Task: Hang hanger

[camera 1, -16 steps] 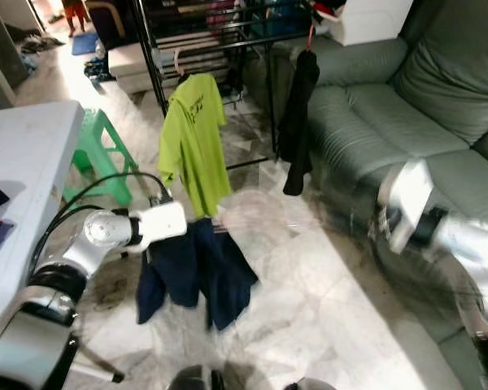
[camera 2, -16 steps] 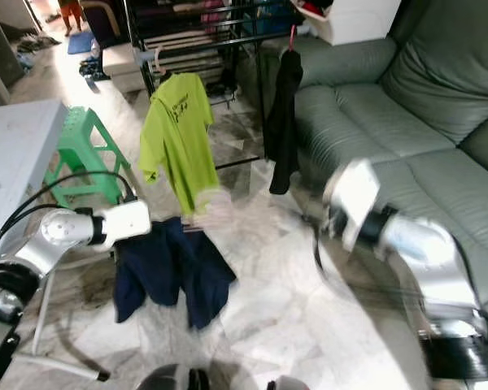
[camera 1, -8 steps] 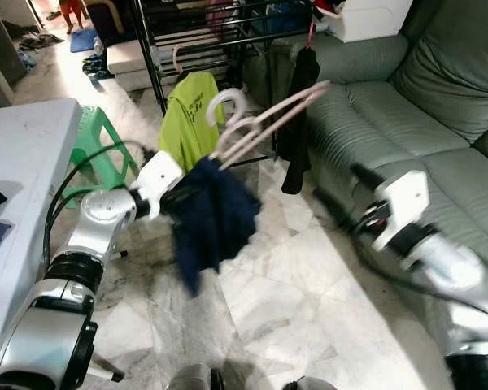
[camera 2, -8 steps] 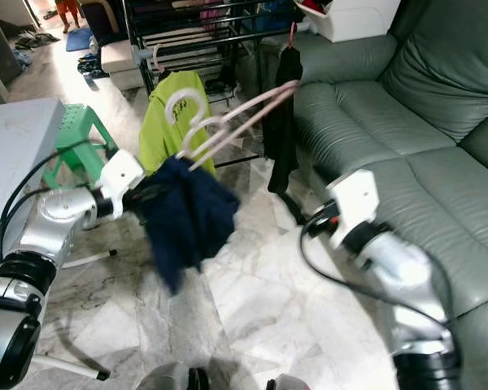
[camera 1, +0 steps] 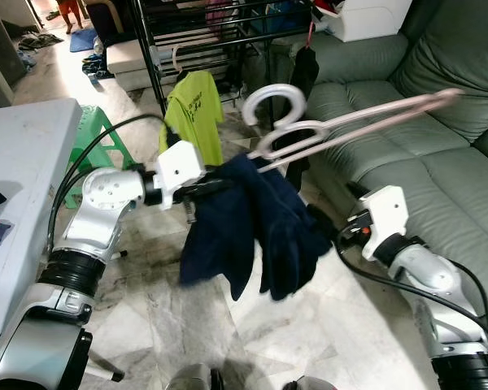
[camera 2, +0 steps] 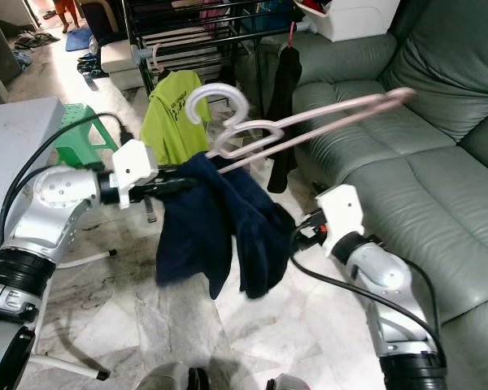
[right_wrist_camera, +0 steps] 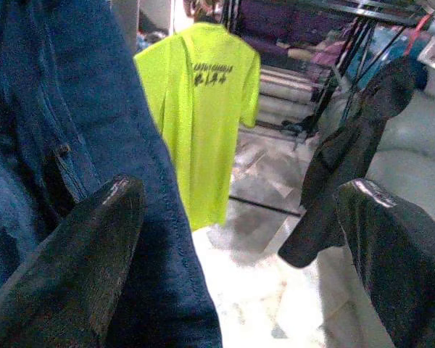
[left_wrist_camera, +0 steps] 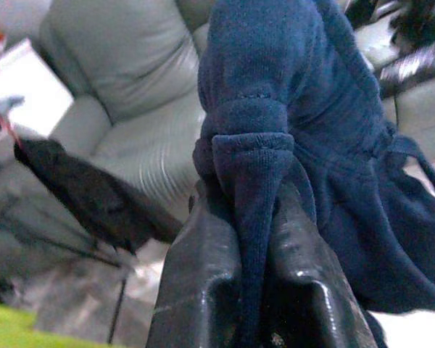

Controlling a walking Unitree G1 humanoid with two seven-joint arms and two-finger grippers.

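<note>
Bright daylight upper left, wrist views soft

We saw the dark navy cloth garment (camera 1: 252, 219) hide our right gripper's fingertips, toward four o'clock.

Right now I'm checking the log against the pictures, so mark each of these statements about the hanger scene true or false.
1. The left gripper is shut on the navy garment. True.
2. The right gripper is clamped on the pink hanger. False: its fingers are spread apart, beside the navy garment.
3. The pink hanger is raised, tilted toward the sofa. True.
4. A lime green shirt hangs on the black rack. True.
5. The navy garment lies flat on the floor. False: it hangs in the air.
</note>
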